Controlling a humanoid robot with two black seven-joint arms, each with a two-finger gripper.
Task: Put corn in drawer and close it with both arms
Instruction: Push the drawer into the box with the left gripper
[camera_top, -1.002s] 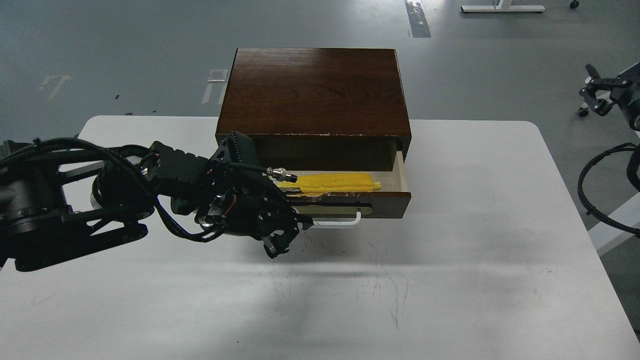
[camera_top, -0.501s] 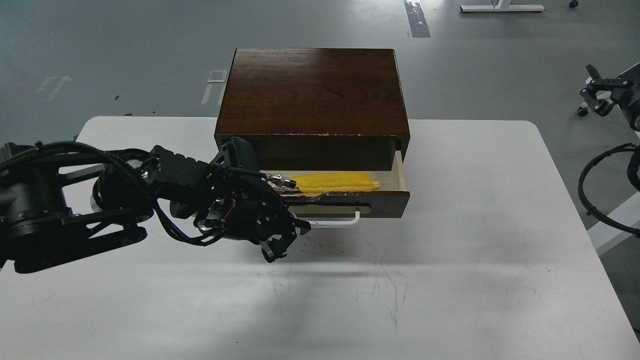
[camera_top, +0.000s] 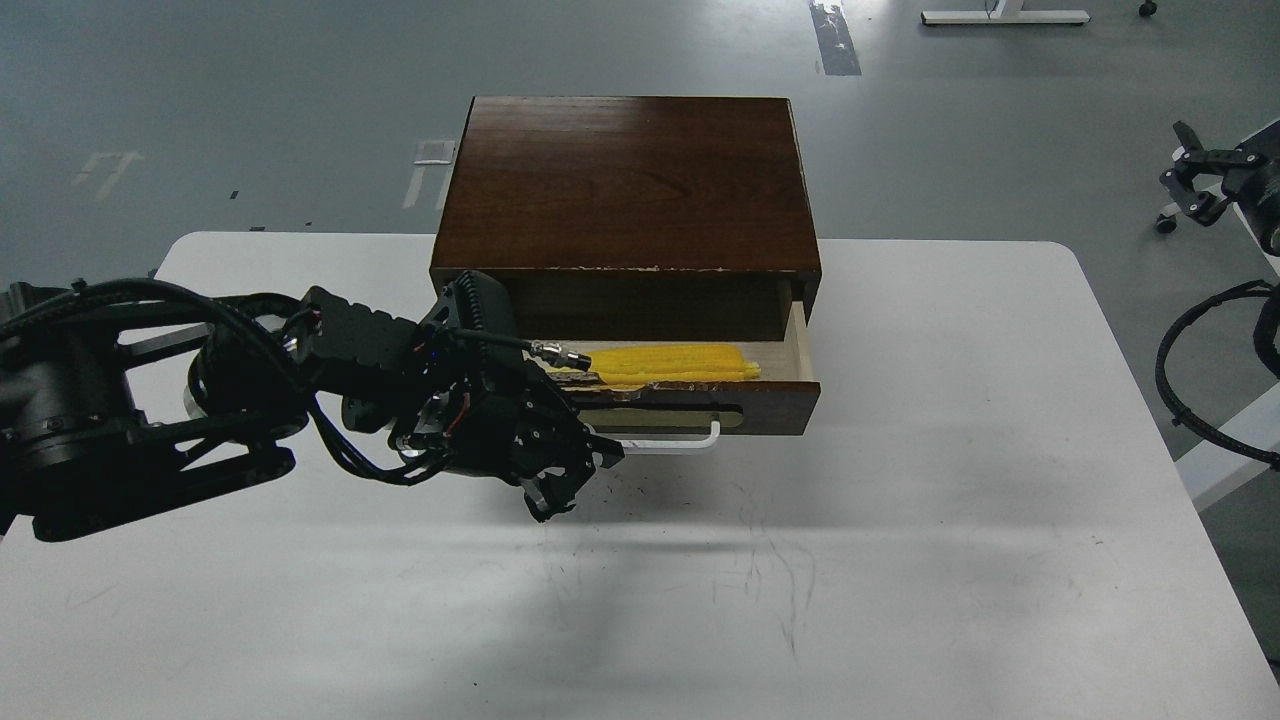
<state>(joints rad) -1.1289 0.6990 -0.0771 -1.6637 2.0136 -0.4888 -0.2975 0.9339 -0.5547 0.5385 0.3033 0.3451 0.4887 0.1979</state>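
The yellow corn (camera_top: 670, 362) lies lengthwise inside the open drawer (camera_top: 770, 405) of the dark brown wooden box (camera_top: 625, 180). The drawer is pulled out a short way, and its white bar handle (camera_top: 680, 445) faces me. My left gripper (camera_top: 578, 482) hangs just in front of the drawer's left end, beside the handle and above the table. It looks open and holds nothing. My left wrist hides the drawer's left part. My right gripper (camera_top: 1192, 170) is raised far off at the right edge, open and empty.
The box stands at the back middle of a white table (camera_top: 900, 560). A black cable loop (camera_top: 1190, 380) of my right arm hangs past the table's right edge. Grey floor lies beyond.
My left gripper has barely moved and is still at the drawer front. The corn and drawer stay put. The right gripper has barely moved.
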